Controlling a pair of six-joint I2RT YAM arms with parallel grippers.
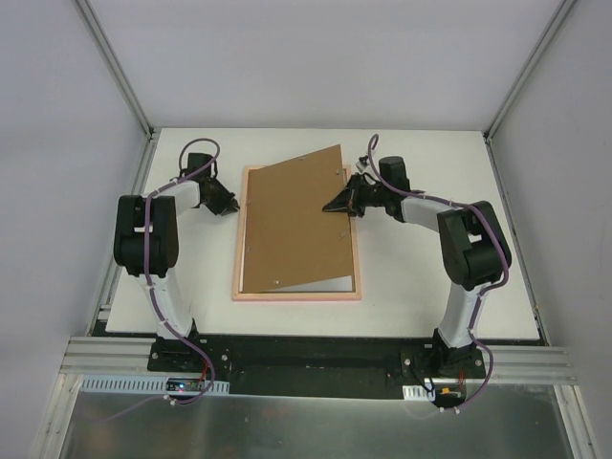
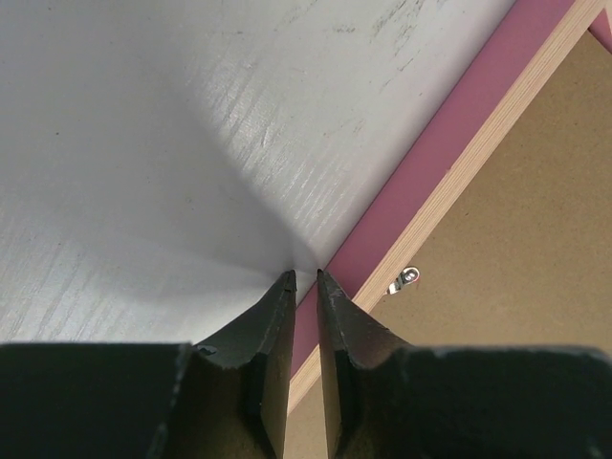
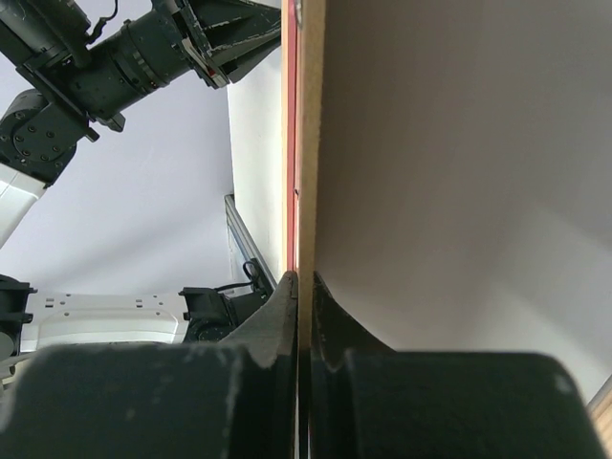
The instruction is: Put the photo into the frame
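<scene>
Photo hidden; pale sliver (image 1: 320,283) under near board edge possibly its white back, cannot tell. Thin pink rectangular frame (image 1: 297,295) flat on white counter (image 1: 421,277). Right fingers (image 3: 277,320) clamp edge of plain brown backing board (image 1: 296,220), holding it askew, probably for access. Left fingers (image 2: 263,330) nearly together, empty, tips at frame's outer edge, likely steadying.

White table (image 1: 430,277), pink frame (image 1: 296,295) lying flat

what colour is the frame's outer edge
The frame edge is pink, clearest in the left wrist view.
</scene>
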